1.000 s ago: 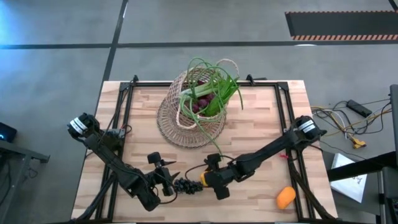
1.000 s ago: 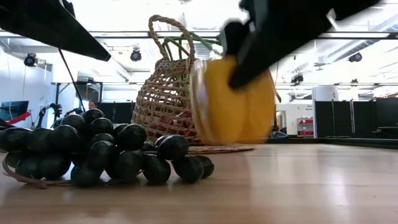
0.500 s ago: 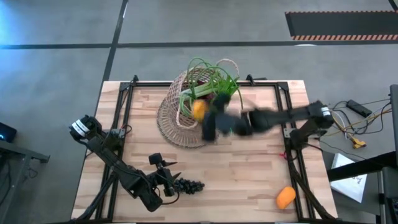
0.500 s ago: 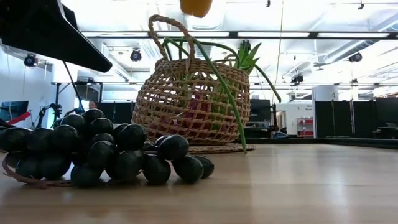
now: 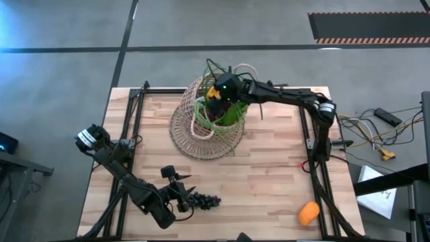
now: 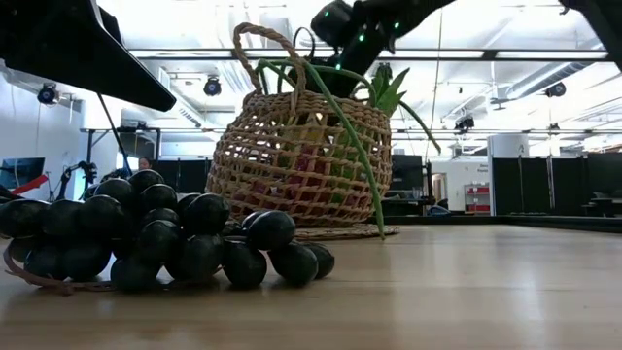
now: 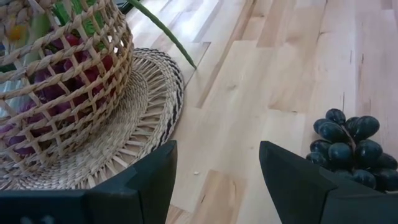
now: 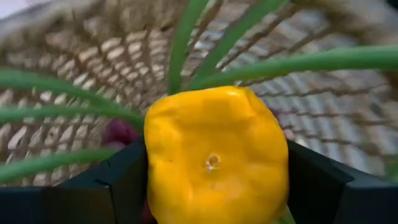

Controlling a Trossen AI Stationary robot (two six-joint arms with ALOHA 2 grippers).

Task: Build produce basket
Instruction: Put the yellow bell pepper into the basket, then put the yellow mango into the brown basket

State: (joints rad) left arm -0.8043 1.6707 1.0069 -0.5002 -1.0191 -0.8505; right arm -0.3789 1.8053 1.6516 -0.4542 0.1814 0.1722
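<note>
Wide apart, that's how the left gripper (image 7: 214, 186) has its fingers, with nothing between them, low over the near-left part of the table (image 5: 282, 175). Just beside it on the wood lies a bunch of black grapes (image 5: 203, 200), untouched, filling the foreground of the low view. Moving toward the middle: the basket (image 5: 201, 128) sits at the far centre of the table, tan weave on a flat woven disc, one loop handle arching up. Long green onions (image 6: 340, 126) spill over its rim and trail down to the tabletop, and purple grapes (image 7: 37, 93) show through the open weave. Across to the right now: the right arm reaches out over the basket, and the right gripper (image 5: 216, 94) is clamped on a yellow pepper piece (image 8: 214, 158), one dark finger pressed to each side. It hangs right above the basket's mouth, among the green stalks. Far right, near edge of the table, an oblong orange (image 5: 308, 213) item lies well apart from everything else.
</note>
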